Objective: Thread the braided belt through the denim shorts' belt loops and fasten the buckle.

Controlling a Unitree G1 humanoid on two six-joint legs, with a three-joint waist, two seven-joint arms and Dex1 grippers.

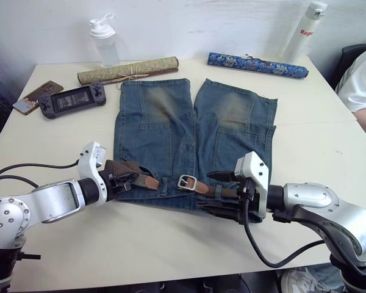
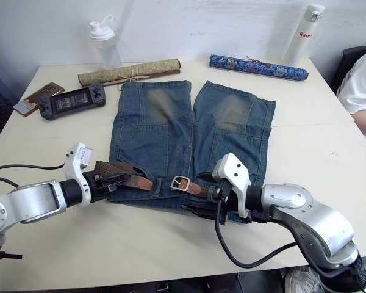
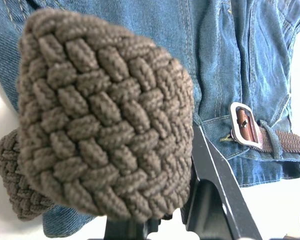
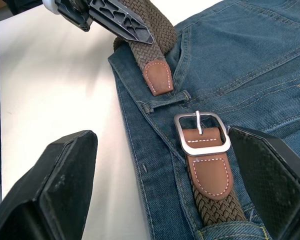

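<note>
The denim shorts [image 1: 189,134] lie flat on the table with the waistband nearest me. The braided belt [image 1: 123,168] runs along that waistband. My left gripper [image 1: 132,177] is shut on the belt just behind its tan tip [image 4: 157,77], at the waistband's left end, and a fold of the belt [image 3: 100,120] bulges in front of the wrist camera. The silver buckle [image 4: 201,133] rests mid-waistband, a short gap from the tip. A belt loop [image 4: 166,101] lies between tip and buckle. My right gripper [image 1: 218,194] stands open, one finger on each side of the strap behind the buckle.
Along the far edge of the table [image 1: 171,238] sit a shaker bottle [image 1: 104,41], a tan scroll [image 1: 128,70], a blue scroll [image 1: 257,64] and a white flask [image 1: 305,30]. A game console [image 1: 72,99] and a phone [image 1: 36,96] lie far left. A person [image 1: 363,79] sits at the right.
</note>
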